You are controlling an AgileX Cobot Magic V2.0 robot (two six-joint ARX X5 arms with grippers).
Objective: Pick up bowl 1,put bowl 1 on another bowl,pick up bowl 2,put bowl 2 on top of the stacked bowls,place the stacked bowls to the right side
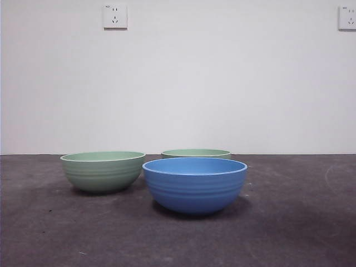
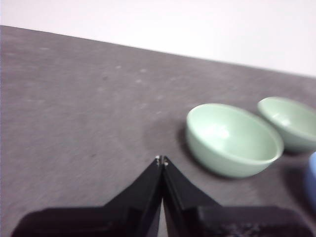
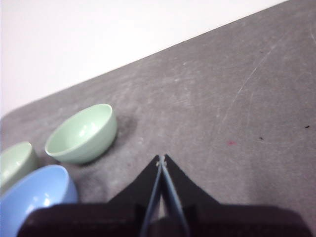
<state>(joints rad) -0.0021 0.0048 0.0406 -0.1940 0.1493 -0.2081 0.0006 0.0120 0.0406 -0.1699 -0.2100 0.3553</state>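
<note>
Three ribbed bowls stand apart on the dark table. The blue bowl [image 1: 194, 184] is nearest the front, at the middle. One pale green bowl [image 1: 103, 171] sits to its left, a second pale green bowl [image 1: 196, 153] partly hidden behind it. My left gripper [image 2: 162, 159] is shut on nothing, hanging above bare table with the left green bowl [image 2: 232, 139] a short way off; the other green bowl [image 2: 291, 122] and a sliver of the blue bowl [image 2: 312, 180] lie beyond. My right gripper [image 3: 161, 158] is shut too, empty, away from the blue bowl [image 3: 37, 197] and the back green bowl [image 3: 84, 134].
A white wall with two sockets [image 1: 115, 16] rises behind the table's far edge. Dark table surface [image 1: 300, 211] stretches to the right of the bowls. Neither arm shows in the front view.
</note>
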